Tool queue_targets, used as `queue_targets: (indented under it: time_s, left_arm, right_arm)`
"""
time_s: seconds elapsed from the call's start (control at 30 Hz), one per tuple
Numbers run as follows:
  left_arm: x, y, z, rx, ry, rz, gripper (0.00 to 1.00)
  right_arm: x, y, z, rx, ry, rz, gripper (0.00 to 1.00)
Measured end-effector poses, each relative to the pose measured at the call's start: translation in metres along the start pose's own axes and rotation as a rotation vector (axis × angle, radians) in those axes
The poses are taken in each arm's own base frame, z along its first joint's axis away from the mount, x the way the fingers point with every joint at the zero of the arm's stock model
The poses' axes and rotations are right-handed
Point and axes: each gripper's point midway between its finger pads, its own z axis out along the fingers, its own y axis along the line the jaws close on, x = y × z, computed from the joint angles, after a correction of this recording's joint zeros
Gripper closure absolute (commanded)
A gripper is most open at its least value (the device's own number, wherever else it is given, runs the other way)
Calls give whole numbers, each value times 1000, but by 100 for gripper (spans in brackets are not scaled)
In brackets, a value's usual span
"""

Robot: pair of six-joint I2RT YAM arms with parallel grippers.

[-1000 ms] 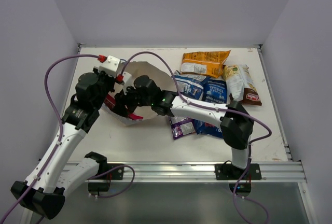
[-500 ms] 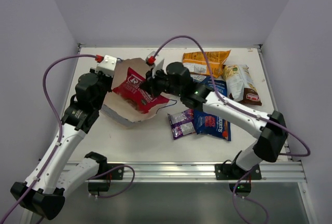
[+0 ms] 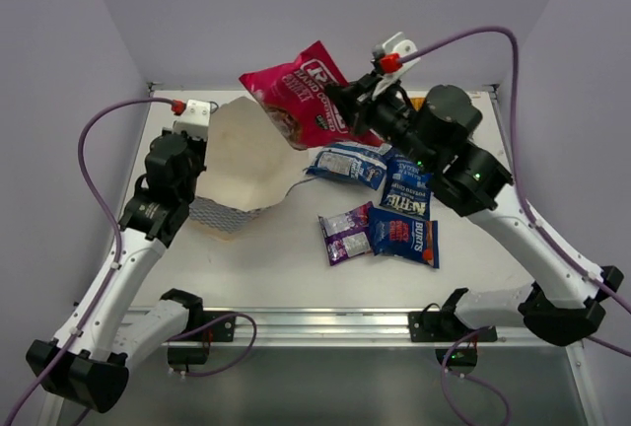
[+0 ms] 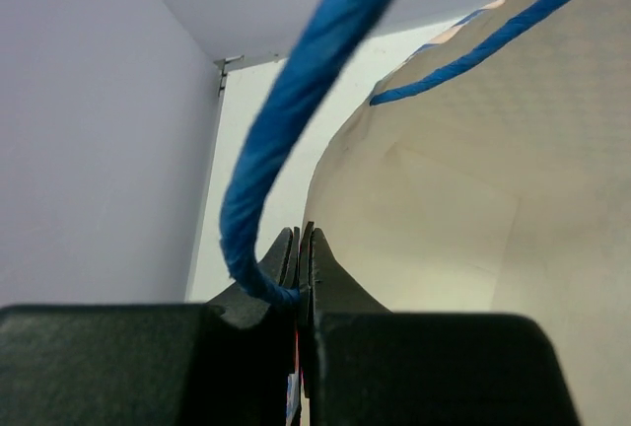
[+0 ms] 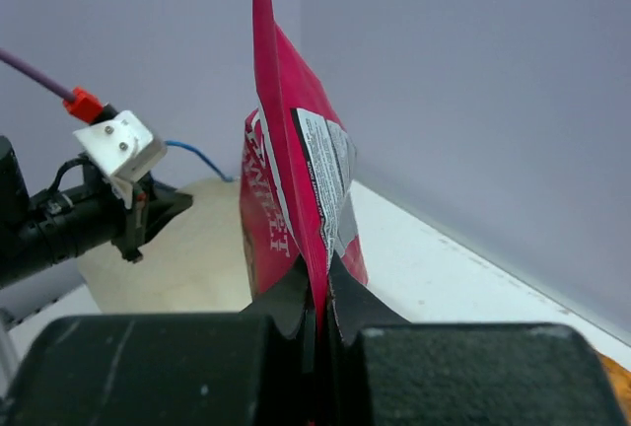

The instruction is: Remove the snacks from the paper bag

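The paper bag (image 3: 242, 165) lies tilted with its mouth to the right, cream inside, and no packet shows in it. My left gripper (image 3: 200, 138) is shut on its rim by the blue cord handle (image 4: 286, 130); the jaws (image 4: 300, 248) are pressed together on the paper. My right gripper (image 3: 342, 103) is shut on an edge of the big pink-red packet (image 3: 296, 96) and holds it high, above and right of the bag. In the right wrist view the packet (image 5: 296, 179) stands upright from the gripper (image 5: 320, 293). Two blue-white packets (image 3: 347, 162), the Burts packet (image 3: 404, 237) and the purple packet (image 3: 347, 234) lie on the table.
The right arm (image 3: 463, 165) hides the back right of the table, where the orange and brown-and-cream packets lay. Walls close in the table (image 3: 286, 273) at the back and on both sides. The bag (image 5: 187, 248) and the left wrist (image 5: 118, 199) show left of the lifted packet.
My right gripper has pulled the pink-red packet out of the bag and lifted it up and to the right. The bag's mouth has swung round, held by the left gripper.
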Motion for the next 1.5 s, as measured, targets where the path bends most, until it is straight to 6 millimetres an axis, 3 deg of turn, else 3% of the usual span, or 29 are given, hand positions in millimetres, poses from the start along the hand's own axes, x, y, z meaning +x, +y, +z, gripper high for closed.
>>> queue_targets:
  time_s: [0.13, 0.2, 0.27, 0.37, 0.47, 0.57, 0.67, 0.77, 0.9, 1.0, 1.1, 1.23, 1.27, 1.37, 1.4, 1.5]
  left_arm:
    - [12, 15, 13, -65, 54, -54, 100]
    - [20, 23, 23, -102, 92, -91, 100]
    - [27, 29, 35, -132, 129, -138, 100]
    - [37, 36, 48, -163, 165, -194, 100]
    - [39, 39, 59, -174, 183, -248, 100]
    - [37, 43, 72, -182, 189, -291, 100]
    - [37, 49, 82, -193, 195, -329, 100]
    - [40, 55, 91, -207, 201, -365, 100]
    - [49, 68, 101, -235, 221, -408, 100]
    - [55, 77, 109, -257, 233, -433, 100]
    - [58, 83, 118, -269, 241, -455, 100]
    - [58, 90, 131, -276, 238, -477, 99]
    - [57, 91, 134, -273, 237, -482, 94]
    - [50, 91, 142, -259, 226, -491, 64]
    - [47, 92, 142, -255, 219, -494, 44]
    - [35, 94, 141, -250, 193, -495, 19]
  right_arm:
    - [-27, -28, -38, 136, -58, -34, 100]
    - [-27, -37, -54, 182, -61, -36, 100]
    - [-13, -42, -67, 208, -32, -28, 100]
    - [32, -39, -71, 189, 74, 8, 100]
    - [88, -18, -62, 87, 208, 73, 100]
    - [156, 20, -49, -58, 385, 158, 100]
    - [212, 59, -41, -195, 545, 258, 100]
    - [251, 89, -32, -292, 650, 372, 100]
    - [292, 98, -13, -303, 736, 468, 100]
    - [325, 85, 5, -243, 792, 531, 88]
    - [346, 48, 23, -149, 805, 580, 78]
    - [348, -14, 44, -7, 766, 581, 43]
    - [344, -24, 48, 14, 752, 570, 28]
    - [320, -52, 60, 76, 686, 490, 11]
    - [310, -57, 62, 93, 665, 462, 7]
    - [281, -75, 53, 165, 616, 376, 1]
